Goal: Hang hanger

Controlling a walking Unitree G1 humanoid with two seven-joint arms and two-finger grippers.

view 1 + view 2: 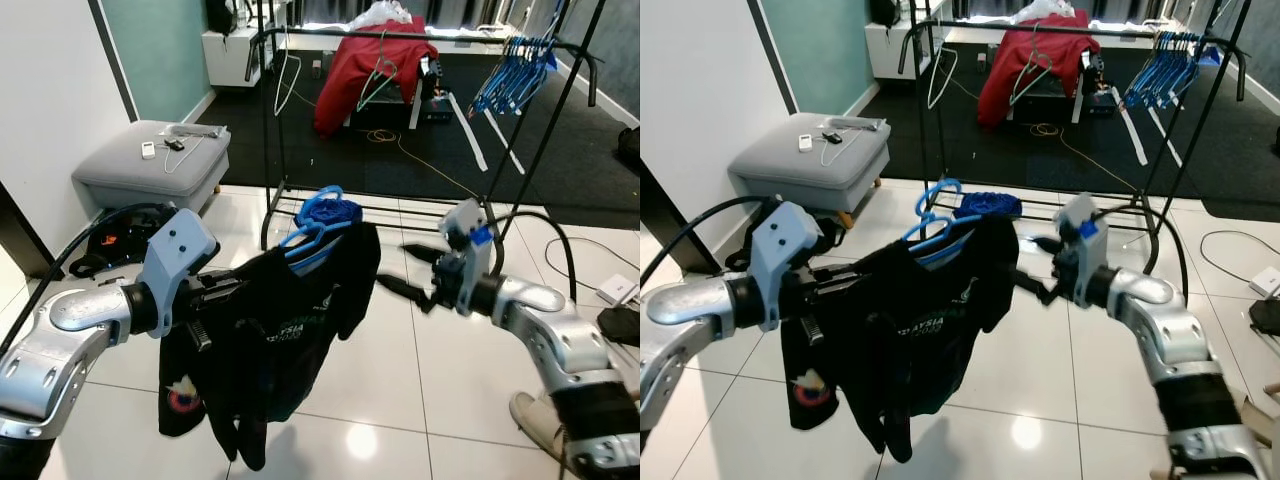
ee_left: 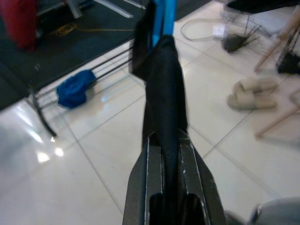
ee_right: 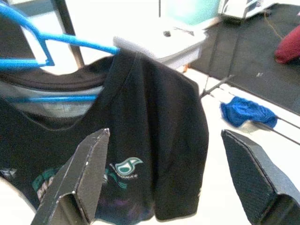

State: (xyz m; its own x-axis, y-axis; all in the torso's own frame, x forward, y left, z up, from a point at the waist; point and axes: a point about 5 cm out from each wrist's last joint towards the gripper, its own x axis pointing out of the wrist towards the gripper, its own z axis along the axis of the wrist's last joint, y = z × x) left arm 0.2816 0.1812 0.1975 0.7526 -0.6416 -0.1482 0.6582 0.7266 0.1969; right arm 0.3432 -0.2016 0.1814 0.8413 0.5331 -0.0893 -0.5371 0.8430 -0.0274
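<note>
I had the left gripper clamped on the shoulder of the black shirt, pinching cloth and the blue hanger under it together, so the garment hung free of the floor at chest height. That grip kept the hook pointing up and away from me, towards the rack standing well ahead. The right gripper sat just beside the shirt's far shoulder with its fingers spread wide, touching nothing; I judged it was there to steady that end. The rail was not yet within reach.
</note>
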